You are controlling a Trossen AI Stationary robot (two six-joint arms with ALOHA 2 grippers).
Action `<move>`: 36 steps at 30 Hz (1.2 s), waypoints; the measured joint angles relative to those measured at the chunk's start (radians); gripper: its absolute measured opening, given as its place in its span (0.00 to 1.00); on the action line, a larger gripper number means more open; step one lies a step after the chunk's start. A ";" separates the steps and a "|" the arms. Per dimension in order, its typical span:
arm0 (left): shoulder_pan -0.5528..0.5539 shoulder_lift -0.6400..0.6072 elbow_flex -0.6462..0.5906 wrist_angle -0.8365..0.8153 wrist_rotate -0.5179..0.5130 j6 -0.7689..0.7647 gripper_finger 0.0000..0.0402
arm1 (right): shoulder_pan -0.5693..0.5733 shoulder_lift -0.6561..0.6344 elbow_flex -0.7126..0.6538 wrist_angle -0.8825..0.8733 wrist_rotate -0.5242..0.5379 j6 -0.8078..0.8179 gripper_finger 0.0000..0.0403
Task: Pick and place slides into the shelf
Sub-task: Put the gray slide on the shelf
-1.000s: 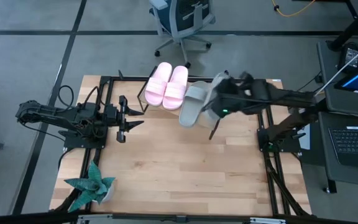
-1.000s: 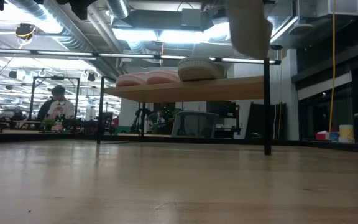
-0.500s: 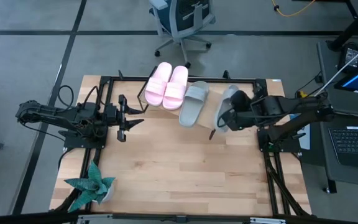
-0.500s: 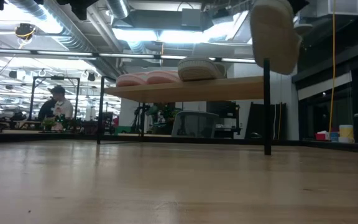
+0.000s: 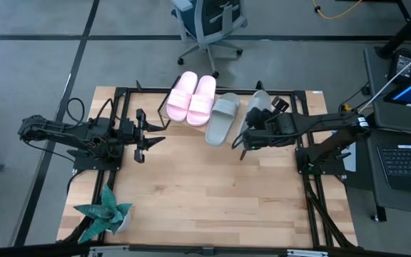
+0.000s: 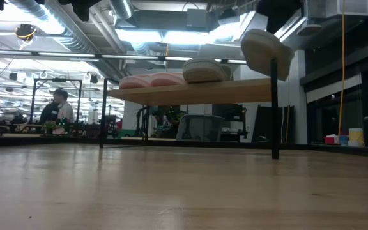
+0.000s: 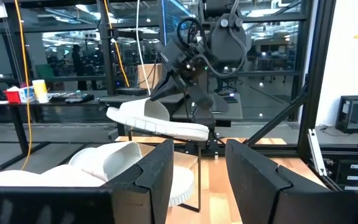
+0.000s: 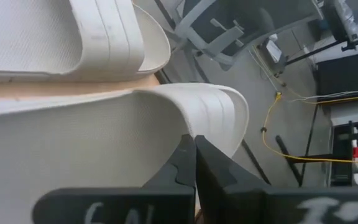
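Note:
The pink pair (image 5: 191, 97) and one grey-green slide (image 5: 222, 118) lie side by side on the slanted wooden shelf (image 6: 190, 93) at the table's far side. My right gripper (image 5: 249, 135) is shut on the second grey-green slide (image 5: 257, 108), which is above the shelf's right end (image 6: 267, 51), to the right of the first one. This slide also shows in the left wrist view (image 7: 157, 121). My left gripper (image 5: 155, 135) is open and empty at the table's left, level with the shelf's left end. My right gripper pinches the slide between its two shut fingers (image 8: 185, 163) at the sole just behind the strap (image 8: 219, 118), in the heel half. The fingers come from the near right and lie roughly across the slide. The slide is lifted clear, strap up, tilted, toe toward the far edge.
A potted plant (image 5: 105, 214) stands at the near left corner. Black frame rails run along the table's left (image 5: 116, 153) and right (image 5: 309, 164). An office chair (image 5: 209, 25) stands beyond the far edge. A laptop (image 5: 405, 160) sits off to the right.
My right gripper has swung the grey-green slide from over the shelf's right end toward the table's right edge, then a little back toward the shelf and down. The slide hung upright then. Now it is tipped flatter, lower, by the shelf's right end.

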 joint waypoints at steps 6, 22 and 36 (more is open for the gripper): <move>0.000 0.000 0.000 0.000 0.000 0.000 0.35 | 0.000 -0.007 0.000 0.072 0.003 -0.040 0.00; 0.000 0.000 0.000 0.000 0.000 -0.001 0.35 | -0.050 -0.004 0.001 0.138 0.017 -0.128 0.00; 0.000 0.000 0.000 0.000 0.000 -0.001 0.35 | -0.050 -0.003 -0.021 0.186 -0.021 -0.125 0.00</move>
